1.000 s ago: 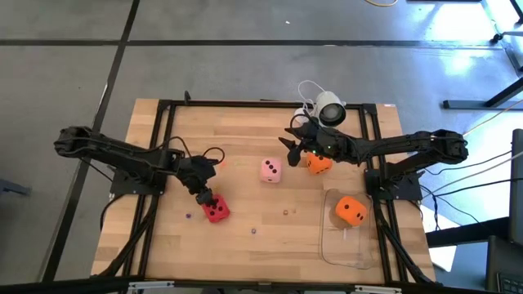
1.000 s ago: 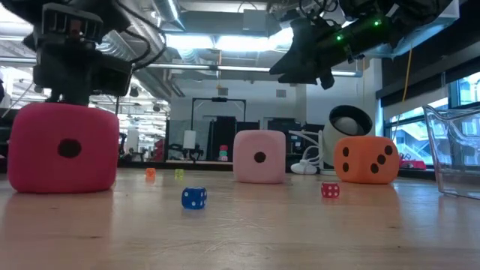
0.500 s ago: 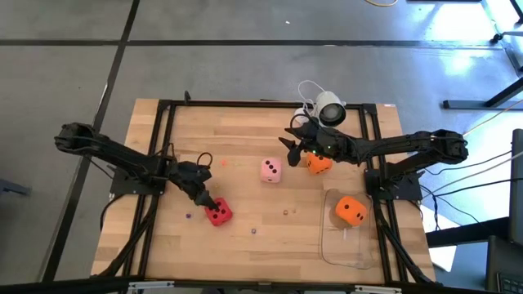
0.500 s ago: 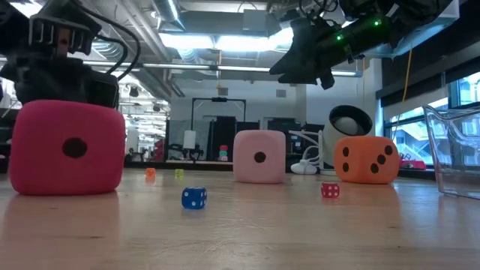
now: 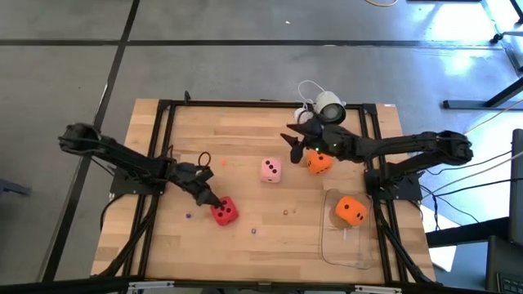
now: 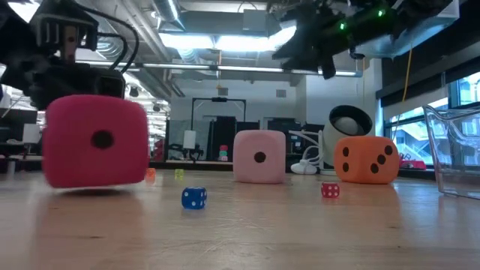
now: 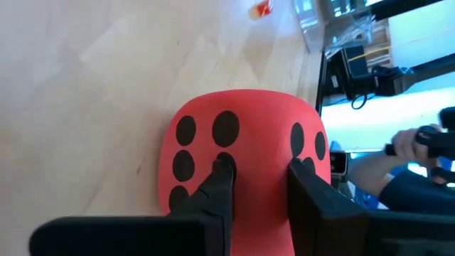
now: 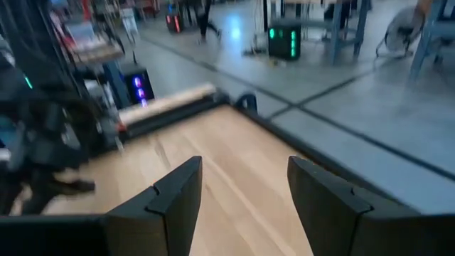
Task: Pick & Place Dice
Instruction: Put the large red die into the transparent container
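Red die (image 5: 225,212) half-hidden by left jaws (image 7: 257,186) pinching it; right jaws (image 8: 242,186) open.

Wooden surface (image 5: 245,135), pink die (image 5: 271,170), orange die (image 5: 319,162), small blue die (image 6: 193,198), clear container (image 5: 350,238) holding second orange die (image 5: 350,210), white camera (image 5: 328,106)

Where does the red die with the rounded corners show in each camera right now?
High view: the rounded red die with dark pips, low and left of centre.
Low view: at left.
Left wrist view: centre.
Right wrist view: not in it.
Shared landmark: the pale pink die, in the high and low views only.
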Tool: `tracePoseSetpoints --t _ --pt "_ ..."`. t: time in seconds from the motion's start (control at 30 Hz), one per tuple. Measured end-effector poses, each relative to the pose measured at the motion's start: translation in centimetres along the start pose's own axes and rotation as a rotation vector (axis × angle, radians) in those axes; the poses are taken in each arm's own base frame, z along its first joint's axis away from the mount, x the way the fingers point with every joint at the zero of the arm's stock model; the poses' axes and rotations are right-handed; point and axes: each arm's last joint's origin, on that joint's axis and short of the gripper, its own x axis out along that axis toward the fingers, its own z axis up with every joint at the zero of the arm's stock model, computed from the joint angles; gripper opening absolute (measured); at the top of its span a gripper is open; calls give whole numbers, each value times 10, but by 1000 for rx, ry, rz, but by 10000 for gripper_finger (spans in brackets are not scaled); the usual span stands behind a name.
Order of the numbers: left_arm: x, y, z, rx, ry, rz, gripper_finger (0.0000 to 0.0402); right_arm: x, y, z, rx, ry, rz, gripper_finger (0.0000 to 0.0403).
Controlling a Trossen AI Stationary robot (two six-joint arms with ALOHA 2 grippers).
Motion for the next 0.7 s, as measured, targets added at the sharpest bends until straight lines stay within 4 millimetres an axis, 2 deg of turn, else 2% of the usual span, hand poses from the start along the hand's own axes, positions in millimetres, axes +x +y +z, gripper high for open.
tracePoseSetpoints --t 0.23,0.37,0.57,0.7 --pt "3 -24 16 163 -100 -52 55 -27 1 50 23 -179 44 208" --pt "4 -41 28 356 -226 -28 46 -41 3 78 35 -266 106 208" --pt "11 -63 48 677 -417 114 42 -52 8 115 43 -362 215 208" --pt "24 -79 61 819 -483 76 38 -59 10 135 50 -415 270 208"
